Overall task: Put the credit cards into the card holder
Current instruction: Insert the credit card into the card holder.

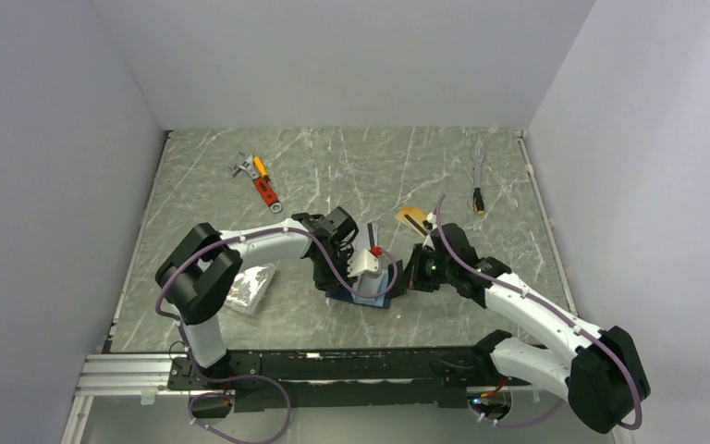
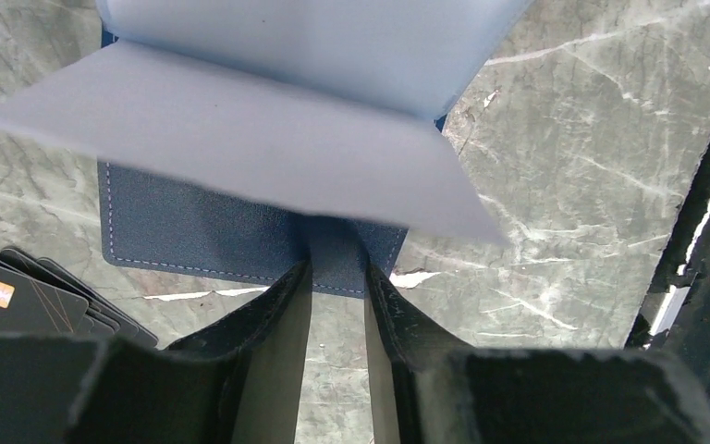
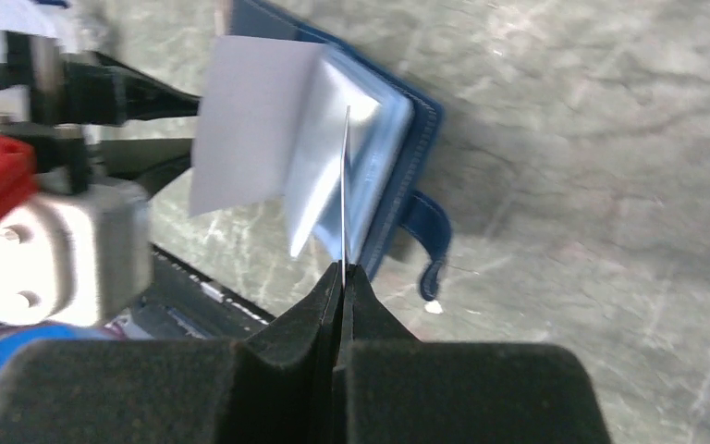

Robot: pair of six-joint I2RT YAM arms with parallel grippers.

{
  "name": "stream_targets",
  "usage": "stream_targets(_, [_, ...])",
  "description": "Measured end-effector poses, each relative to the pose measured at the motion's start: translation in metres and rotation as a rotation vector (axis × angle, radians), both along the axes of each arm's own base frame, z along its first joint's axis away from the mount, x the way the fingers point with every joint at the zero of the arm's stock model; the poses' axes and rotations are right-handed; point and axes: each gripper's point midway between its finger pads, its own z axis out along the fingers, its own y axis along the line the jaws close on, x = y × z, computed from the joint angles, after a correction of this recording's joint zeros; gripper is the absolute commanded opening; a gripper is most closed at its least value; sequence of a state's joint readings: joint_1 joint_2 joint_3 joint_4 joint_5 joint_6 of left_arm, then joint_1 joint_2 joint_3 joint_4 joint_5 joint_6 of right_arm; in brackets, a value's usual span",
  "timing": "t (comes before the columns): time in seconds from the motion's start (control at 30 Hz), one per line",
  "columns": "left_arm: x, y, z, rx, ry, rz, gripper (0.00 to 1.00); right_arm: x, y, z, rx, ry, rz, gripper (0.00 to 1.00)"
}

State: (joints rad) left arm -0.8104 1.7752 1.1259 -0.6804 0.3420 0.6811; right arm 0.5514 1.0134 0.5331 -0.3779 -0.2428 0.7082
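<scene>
The navy card holder (image 2: 194, 231) lies open on the marble table, one grey inner leaf (image 2: 240, 139) lifted. My left gripper (image 2: 337, 273) is open, with its fingertips (image 2: 298, 277) at the holder's near edge under that leaf and nothing between them but the flat cover. My right gripper (image 3: 344, 270) is shut on a thin black credit card (image 3: 344, 185), seen edge-on, whose far end reaches in among the holder's pockets (image 3: 370, 157). A black card with a gold chip (image 2: 0, 296) lies left of the holder. An orange-gold card (image 1: 413, 219) lies behind the right gripper (image 1: 419, 270).
An orange-handled wrench (image 1: 261, 182) lies at the back left and a small silver wrench (image 1: 478, 176) at the back right. A clear plastic packet (image 1: 248, 287) sits by the left arm. Grey walls close three sides; a black rail (image 1: 351, 365) runs along the near edge.
</scene>
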Motion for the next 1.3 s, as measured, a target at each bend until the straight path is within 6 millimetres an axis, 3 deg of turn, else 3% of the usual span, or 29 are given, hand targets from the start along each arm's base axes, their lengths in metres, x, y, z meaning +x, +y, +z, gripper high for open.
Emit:
stream_targets(0.13, [0.0,0.0,0.0,-0.004,-0.006,-0.006,0.32,0.001,0.014,0.011,0.057,-0.03,0.055,0.0])
stream_targets(0.33, [0.001,0.0,0.001,-0.005,-0.016,-0.008,0.31,-0.008,0.024,0.001,0.066,0.026,0.116,0.0])
stream_targets(1.3, [0.004,0.003,0.0,0.009,-0.033,-0.008,0.28,-0.044,0.02,-0.023,0.055,0.114,0.186,0.0])
